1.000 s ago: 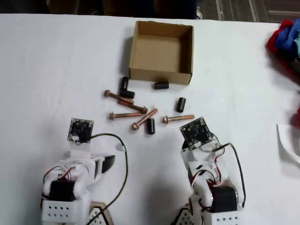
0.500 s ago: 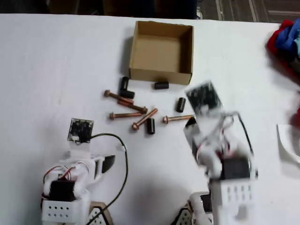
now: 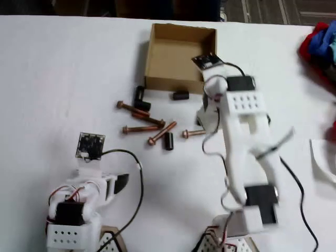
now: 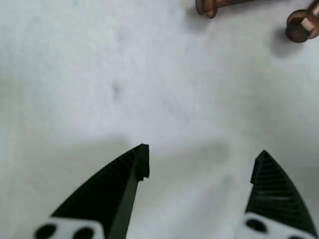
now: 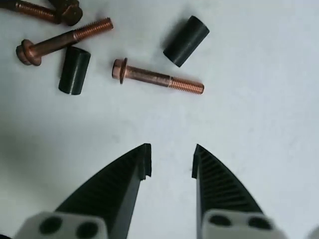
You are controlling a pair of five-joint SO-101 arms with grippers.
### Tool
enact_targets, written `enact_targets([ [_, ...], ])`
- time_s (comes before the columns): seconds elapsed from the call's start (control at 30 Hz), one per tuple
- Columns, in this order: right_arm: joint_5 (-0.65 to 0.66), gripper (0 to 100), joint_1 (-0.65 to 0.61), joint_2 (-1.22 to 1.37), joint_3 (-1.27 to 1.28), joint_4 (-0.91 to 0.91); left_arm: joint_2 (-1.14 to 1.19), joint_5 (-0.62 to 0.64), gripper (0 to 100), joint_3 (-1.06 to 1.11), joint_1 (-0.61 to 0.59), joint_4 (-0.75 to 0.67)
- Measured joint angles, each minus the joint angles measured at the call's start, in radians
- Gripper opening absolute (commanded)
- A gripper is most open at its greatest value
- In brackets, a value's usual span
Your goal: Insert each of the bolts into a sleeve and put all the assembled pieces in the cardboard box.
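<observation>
My right arm has just swung out from its rest spot, and now it hangs over the pile near the cardboard box. I think this means I am about to pick up the first piece. No bolt is in a sleeve yet, and the box is empty. The right claw has its fingers a little apart with nothing between them. Near it, a bolt lies flat on the table. From the high view its long side runs across the table, with the head toward my left arm's side. A black sleeve lies near its screw end, not touching. The left claw has not moved. It is wide apart and empty.
</observation>
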Motion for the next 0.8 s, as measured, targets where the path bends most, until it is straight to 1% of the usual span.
enact_targets([
  [0.1,-0.011,14.1,-0.003,0.169,-0.13,0.023,0.0,0.0,34,0.0,0.0,0.0],
  [0.3,-0.127,14.2,-0.018,0.517,-0.45,0.091,0.0,0.0,34,0.0,0.0,0.0],
  [0.47,-0.172,14.2,-0.035,0.775,-0.732,0.135,0.0,0.0,34,0.0,0.0,0.0],
  [0.63,-0.172,14.2,-0.041,0.939,-0.968,0.141,0.0,0.0,34,0.0,0.0,0.0],
  [0.8,-0.178,14.0,-0.041,1.01,-1.057,0.155,0.0,0.0,34,0.0,0.0,0.0],
])
